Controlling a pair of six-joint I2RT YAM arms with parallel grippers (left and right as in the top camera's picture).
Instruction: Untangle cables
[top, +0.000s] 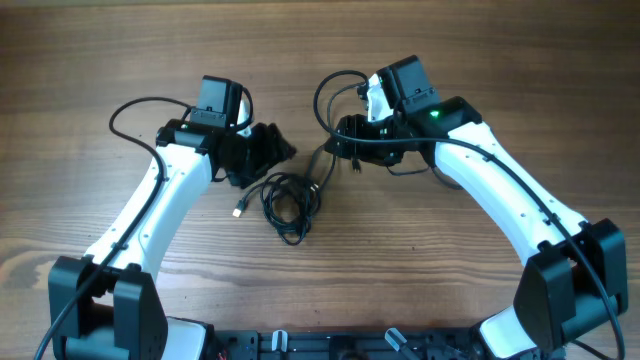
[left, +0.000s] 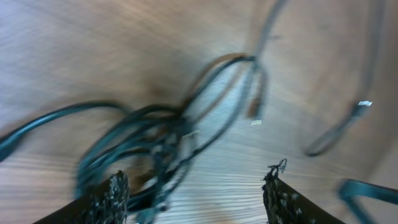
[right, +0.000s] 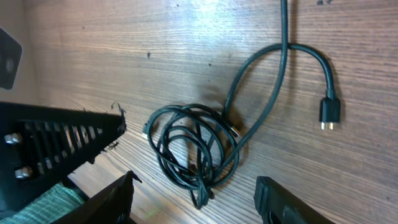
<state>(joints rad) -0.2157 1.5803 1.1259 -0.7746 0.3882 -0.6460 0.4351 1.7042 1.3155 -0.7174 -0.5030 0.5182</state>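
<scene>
The cables are thin black cords bunched in a loose tangle on the wooden table between the arms. One small plug sticks out to the tangle's left. In the right wrist view the tangle lies just beyond my open, empty right gripper, and one strand loops out to a plug. My right gripper hovers up and right of the tangle. My left gripper is up and left of it. The left wrist view is blurred; the left gripper is open, with cords by its left finger.
The left gripper's dark finger shows at the left of the right wrist view, close to the tangle. One cord runs from the tangle up towards the right gripper. Thicker arm cables arch over both arms. The wooden table surrounds everything.
</scene>
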